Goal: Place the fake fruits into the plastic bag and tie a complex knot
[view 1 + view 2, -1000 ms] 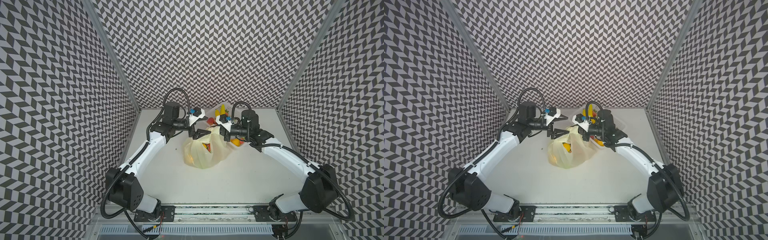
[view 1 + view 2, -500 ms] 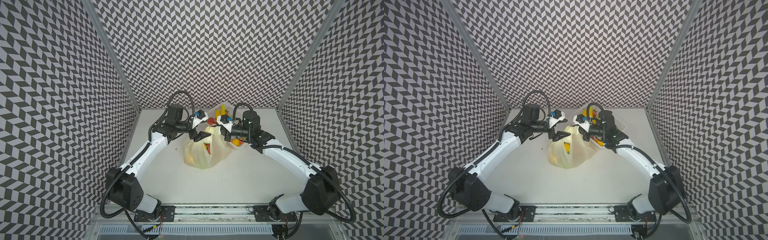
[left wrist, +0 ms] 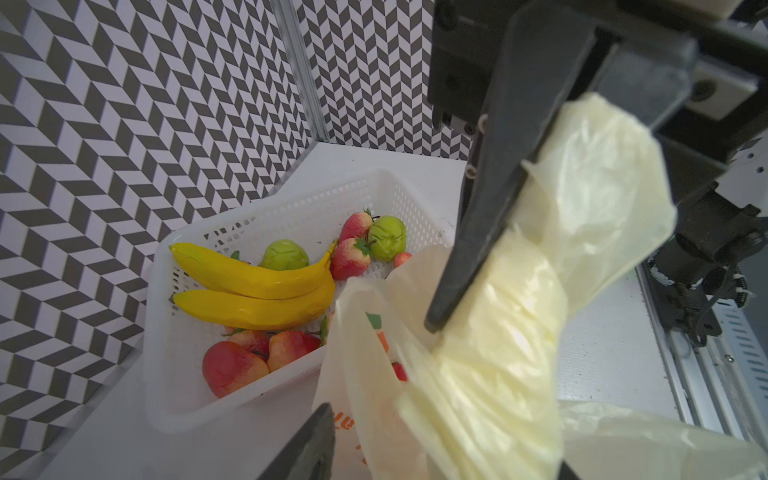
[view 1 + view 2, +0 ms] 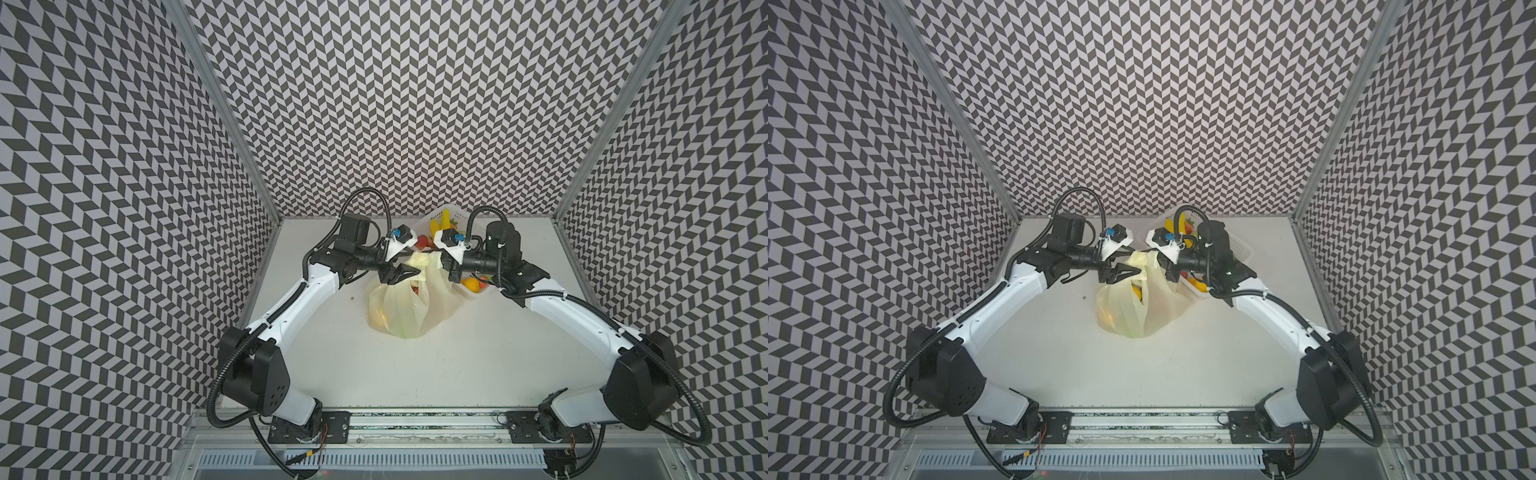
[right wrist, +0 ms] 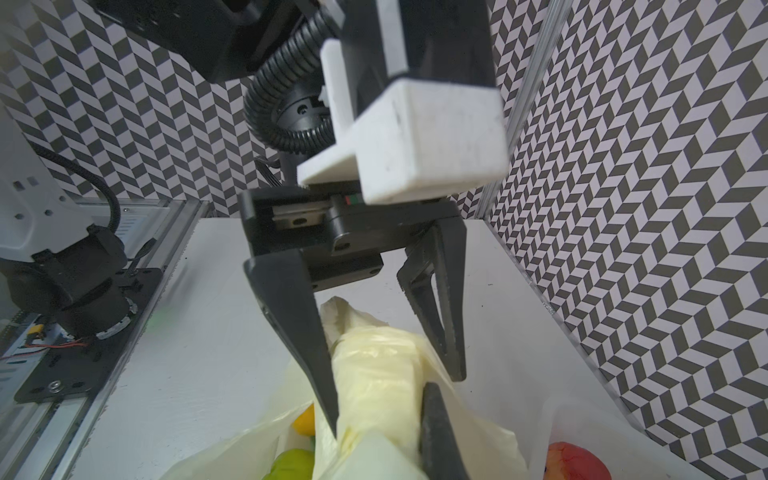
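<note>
On the table [image 4: 478, 353] between both arms sits the bag [image 4: 399, 307], fruits [image 5: 291, 463] inside, its handles [image 3: 519, 311] bunched into one raised roll. The right gripper [image 4: 450, 277] is clamped on that roll. The left gripper [image 5: 390, 401] straddles it, jaws apart. More fruits fill the basket [image 3: 257, 216] behind.

Bag [image 4: 399, 307]: thin translucent plastic film, pale yellow, crinkled, faint sheen.
Fruits [image 3: 249, 276]: glossy moulded plastic.
Basket [image 3: 291, 212]: white perforated plastic, smooth.
Table [image 4: 457, 365]: white, matt, smooth.
Walls [image 4: 395, 104]: matt chevron print.
Rail [image 4: 415, 432]: bare metal.
Arms [image 4: 299, 307]: smooth white shells.
</note>
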Tool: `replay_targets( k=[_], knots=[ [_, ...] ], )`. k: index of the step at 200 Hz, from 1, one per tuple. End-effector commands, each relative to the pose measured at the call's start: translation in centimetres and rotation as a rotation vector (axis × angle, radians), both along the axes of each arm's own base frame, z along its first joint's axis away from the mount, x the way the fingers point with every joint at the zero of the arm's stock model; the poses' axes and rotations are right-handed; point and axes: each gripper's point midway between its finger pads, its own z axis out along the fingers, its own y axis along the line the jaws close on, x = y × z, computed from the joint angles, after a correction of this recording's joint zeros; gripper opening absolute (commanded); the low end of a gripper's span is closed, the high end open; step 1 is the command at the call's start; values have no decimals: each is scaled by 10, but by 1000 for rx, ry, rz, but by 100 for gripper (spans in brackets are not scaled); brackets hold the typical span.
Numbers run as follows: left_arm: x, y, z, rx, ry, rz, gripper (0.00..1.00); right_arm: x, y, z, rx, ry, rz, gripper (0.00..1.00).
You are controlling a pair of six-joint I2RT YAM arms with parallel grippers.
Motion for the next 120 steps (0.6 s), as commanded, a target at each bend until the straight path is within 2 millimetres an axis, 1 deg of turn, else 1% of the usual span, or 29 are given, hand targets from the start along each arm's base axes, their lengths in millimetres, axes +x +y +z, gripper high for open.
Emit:
replay_targets(
  k=[1, 23, 50, 56, 64, 77, 88, 112, 120],
  knots=[
    [-7, -2, -11, 14, 42, -29, 50, -7, -2, 25, 44, -92, 2, 0],
    [-9, 0, -10, 19, 41, -30, 34, -6, -3, 23, 32, -89, -14, 0],
    [-11, 2, -7, 25, 34, -17, 11, -3, -8, 21, 17, -73, -51, 0],
    [-11, 3, -6, 25, 32, -14, 7, -2, -9, 21, 14, -66, -61, 0],
    [-11, 4, -6, 30, 26, -5, 5, -1, -11, 20, 3, -52, -76, 0],
    [-10, 7, -6, 36, 16, 11, 2, 0, -17, 14, -27, -19, -92, 10],
    [-10, 8, -4, 38, 1, 20, 0, -1, -23, 7, -56, 16, -106, 21],
    [-11, 9, 1, 29, -33, 24, 0, -5, -42, -2, -102, 85, -127, 41],
    [-11, 8, 4, 23, -49, 23, 0, -10, -46, -3, -120, 97, -118, 50]
  ],
)
